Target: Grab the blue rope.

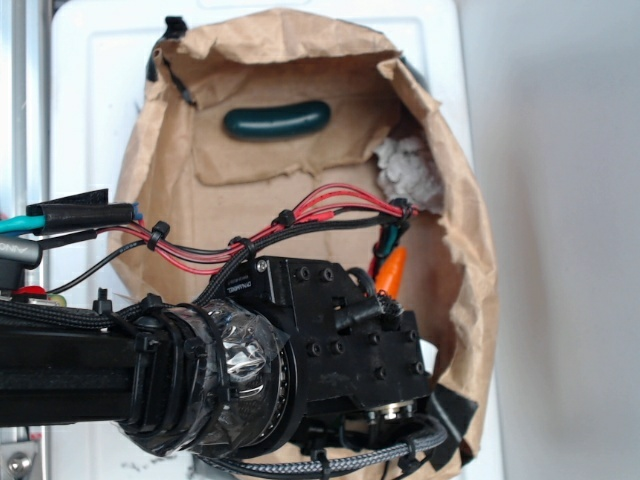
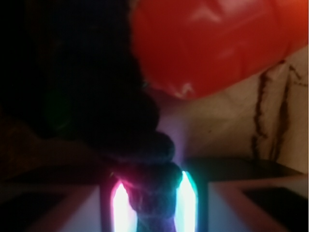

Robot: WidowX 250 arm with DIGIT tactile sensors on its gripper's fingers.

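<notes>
- Exterior: the arm hides the tool and rope; a carrot point(image 1: 392, 272) tip shows beside the wrist, inside an open brown paper point(image 1: 250, 170) bag; green toy point(image 1: 277, 120) and white wad point(image 1: 408, 170) lie well apart.
- Wrist: the rope point(image 2: 149, 159) sits between the fingers point(image 2: 119, 208), apparently clenched on it; carrot touching it above; lifting remains.

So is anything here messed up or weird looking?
Yes. The brown paper bag is crumpled and torn, with ragged edges curling up. A white crumpled wad sits at its right side. The green sausage toy and orange carrot look fine.
</notes>
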